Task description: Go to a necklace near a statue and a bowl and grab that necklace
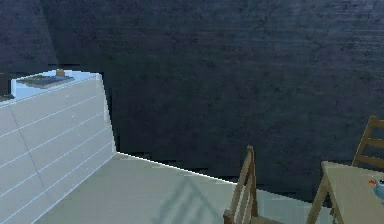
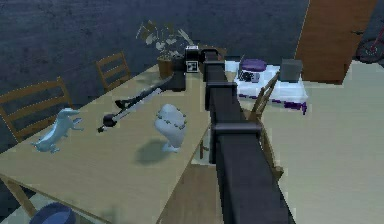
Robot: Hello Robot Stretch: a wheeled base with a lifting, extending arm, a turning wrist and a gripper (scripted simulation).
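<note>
while the gripper (image 2: 108, 124) sits low over the wooden table (image 2: 120, 175), we can't tell its state or whether it holds anything. a pale speck (image 2: 102, 128) lies right at the fingertips, and we can't confirm it as the necklace. the blue-white statue (image 2: 57, 130) is near the tips, toward the arm side view's left. the white statue (image 2: 172, 126) is beside the arm (image 2: 235, 150). a blue bowl-like thing (image 2: 48, 214) sits at the bottom left corner. a potted plant (image 2: 165, 45) stands at the table's far end, with chairs (image 2: 30, 100) along its edge. in the forward view we see a white dresser (image 1: 50, 140) on the left and a dark wall (image 1: 230, 70).
</note>
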